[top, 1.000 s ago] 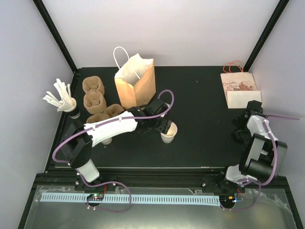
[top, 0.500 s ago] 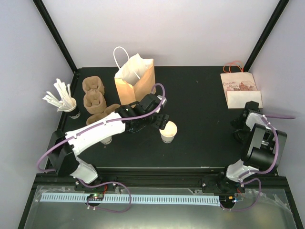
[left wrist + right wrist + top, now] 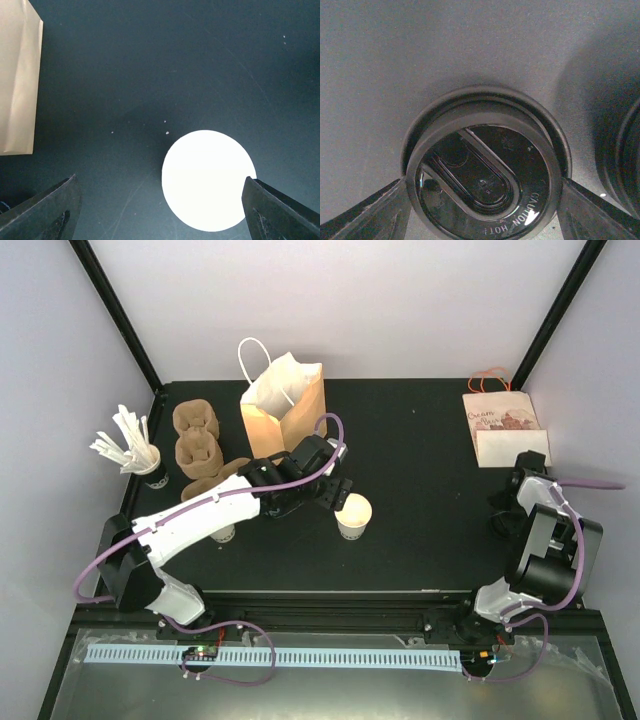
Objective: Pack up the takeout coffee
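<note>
A white paper cup [image 3: 353, 515] stands open-topped near the table's middle. My left gripper [image 3: 338, 493] hovers just above and left of it, open. In the left wrist view the cup's mouth [image 3: 207, 180] lies between the wide-apart fingers [image 3: 45, 210], close to the right one, and is not gripped. At the right edge my right gripper [image 3: 508, 508] reaches down over a black lid [image 3: 482, 185] marked "CAUTION HOT". Its two fingers [image 3: 367, 212] meet the lid's rim on both sides. The lid seems to sit on another dark rim.
A brown handled paper bag [image 3: 285, 410] stands upright behind the cup. Brown pulp cup carriers [image 3: 197, 440] and a cup of white stirrers [image 3: 130, 445] are at the left. A flat printed bag [image 3: 503, 427] lies back right. A second black lid [image 3: 626, 160] is beside the first.
My left gripper has opened and drawn back up-left off the cup, which stays standing. The right gripper's fingers have closed inward onto the black lid.
</note>
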### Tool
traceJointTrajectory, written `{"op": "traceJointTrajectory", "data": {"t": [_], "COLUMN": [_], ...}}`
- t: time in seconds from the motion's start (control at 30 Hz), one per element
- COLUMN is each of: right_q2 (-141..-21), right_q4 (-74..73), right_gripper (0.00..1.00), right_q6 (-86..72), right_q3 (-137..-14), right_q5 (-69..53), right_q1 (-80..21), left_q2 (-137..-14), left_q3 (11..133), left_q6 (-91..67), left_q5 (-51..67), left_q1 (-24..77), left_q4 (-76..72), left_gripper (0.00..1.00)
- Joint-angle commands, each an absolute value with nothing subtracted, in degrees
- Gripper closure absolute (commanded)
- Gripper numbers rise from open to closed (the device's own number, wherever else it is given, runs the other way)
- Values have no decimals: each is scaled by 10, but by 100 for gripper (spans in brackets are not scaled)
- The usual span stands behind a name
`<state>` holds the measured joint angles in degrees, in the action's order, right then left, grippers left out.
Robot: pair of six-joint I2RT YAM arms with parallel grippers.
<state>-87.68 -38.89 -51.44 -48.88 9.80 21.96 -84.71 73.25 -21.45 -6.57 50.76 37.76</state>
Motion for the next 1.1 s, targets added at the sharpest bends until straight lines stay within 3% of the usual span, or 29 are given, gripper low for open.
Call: {"op": "traceJointTrajectory", "data": {"t": [0.0,0.1,0.27,0.57,0.73,1.07], "right_q2": [-854,-837,-817,-747,-718,-754], "right_q4": [-407,-405,-437,-475,-458,-492], "right_gripper": [23,28,26,26,24,21], "right_q6": [-518,-500,-426,-299,-222,-149], "right_q3": [-506,-507,-557,-619,-610,-654], "right_q5": [111,97,90,58,-27,-48], "right_q1": [223,219,132,-147,-261,-379], "left_q2": [-828,-821,-806,-752,-712,-700], "left_q3": [765,764,762,706,643,567], "left_q6": [-204,-202,-197,-206,-217,-245], "left_q5": [-88,-95,-114,-48,-15,80], "left_q1": [511,511,506,451,426,411], "left_q4": [395,399,407,379,345,278], "left_gripper": [10,10,10,10,10,13]}}
